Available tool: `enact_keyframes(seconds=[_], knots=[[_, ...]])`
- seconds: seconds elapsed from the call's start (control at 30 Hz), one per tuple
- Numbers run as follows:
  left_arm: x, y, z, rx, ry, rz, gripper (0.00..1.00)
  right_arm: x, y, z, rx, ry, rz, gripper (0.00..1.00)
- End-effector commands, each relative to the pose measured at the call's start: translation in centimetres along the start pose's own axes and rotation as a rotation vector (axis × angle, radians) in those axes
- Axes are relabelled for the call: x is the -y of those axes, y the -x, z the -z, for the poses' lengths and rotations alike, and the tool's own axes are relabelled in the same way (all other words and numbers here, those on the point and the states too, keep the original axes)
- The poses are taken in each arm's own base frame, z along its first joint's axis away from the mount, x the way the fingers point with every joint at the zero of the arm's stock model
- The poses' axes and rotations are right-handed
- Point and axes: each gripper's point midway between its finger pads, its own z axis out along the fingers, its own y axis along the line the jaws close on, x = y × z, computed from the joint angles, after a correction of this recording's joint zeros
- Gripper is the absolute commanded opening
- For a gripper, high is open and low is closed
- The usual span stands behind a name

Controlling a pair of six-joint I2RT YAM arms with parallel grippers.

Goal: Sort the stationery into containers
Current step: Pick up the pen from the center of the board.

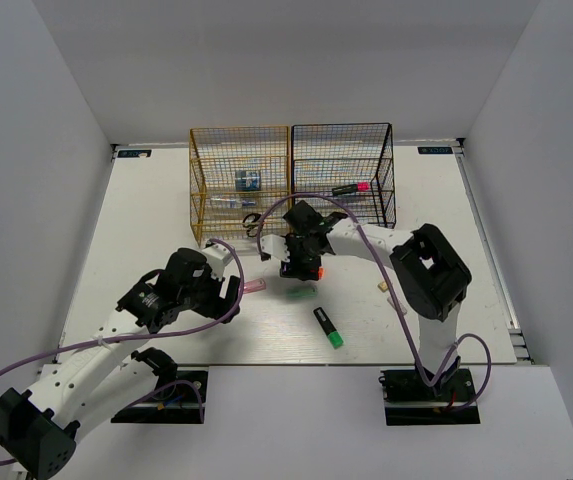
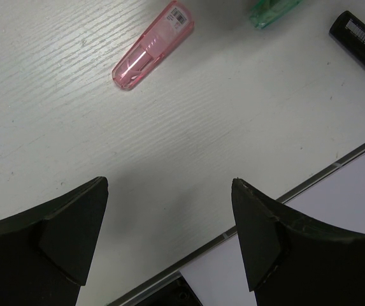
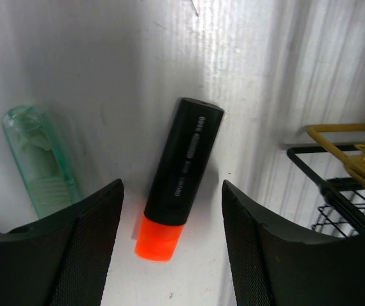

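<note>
My right gripper (image 1: pixel 302 262) (image 3: pixel 172 213) is open, low over the table, with its jaws either side of the orange-capped highlighter (image 3: pixel 183 167) (image 1: pixel 317 270) and not touching it. The green capsule (image 3: pixel 41 162) (image 1: pixel 301 294) lies just left of it. My left gripper (image 1: pixel 230 291) (image 2: pixel 169 220) is open and empty, short of the pink capsule (image 2: pixel 152 46) (image 1: pixel 253 287). The green-capped highlighter (image 1: pixel 328 327) (image 2: pixel 360 39) lies nearer the front. The gold rack (image 1: pixel 239 185) holds the blue tape roll (image 1: pixel 248 180) and the clear pen (image 1: pixel 228 202). The black rack (image 1: pixel 343 175) holds the pink-capped highlighter (image 1: pixel 351 188).
The black-handled scissors (image 1: pixel 253 222) lie at the gold rack's foot, close to my right wrist. The beige eraser (image 1: pixel 383 287) lies right of my right gripper. Both racks' feet (image 3: pixel 335 185) show at the right of the right wrist view. The table's front edge (image 2: pixel 278 194) runs beneath my left gripper.
</note>
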Motion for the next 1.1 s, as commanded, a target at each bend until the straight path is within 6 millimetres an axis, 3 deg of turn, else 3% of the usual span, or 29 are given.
enact_keyframes(seconds=[0.0,0.2,0.3,0.33,0.37,0.5,0.67,0.77,0.9,1.07], knots=[[0.1,-0.2,0.1,-0.003,-0.009,-0.008,0.88,0.3,-0.4,-0.4,-0.011,0.013,0.01,0.66],[0.0,-0.2,0.0,-0.003,-0.006,-0.008,0.88,-1.7,-1.1,-1.1,-0.004,0.157,-0.005,0.62],[0.0,-0.1,0.1,0.0,-0.006,-0.008,0.88,-3.1,-1.2,-0.9,0.002,0.233,-0.009,0.43],[0.0,-0.1,0.1,0.002,-0.006,-0.008,0.88,-3.9,-1.5,-0.6,-0.009,0.269,-0.009,0.28],[0.0,-0.1,0.1,0.002,-0.005,-0.007,0.88,-4.3,-1.4,-0.6,0.0,0.287,-0.011,0.2],[0.0,-0.1,0.1,0.0,-0.005,-0.004,0.88,-5.7,-1.8,-0.3,-0.006,0.344,-0.014,0.01],[0.0,-0.1,0.1,0.0,-0.005,-0.009,0.88,-5.7,-1.6,0.2,0.0,0.338,-0.026,0.0],[0.0,-0.1,0.1,0.0,-0.004,-0.008,0.88,-4.7,-0.4,1.1,0.039,0.285,-0.026,0.0],[0.0,-0.1,0.1,-0.001,-0.005,-0.005,0.88,-2.0,1.7,3.6,0.087,0.156,-0.012,0.0],[0.0,-0.2,0.0,-0.006,-0.004,-0.007,0.88,0.3,2.5,5.4,0.088,0.059,0.0,0.0]])
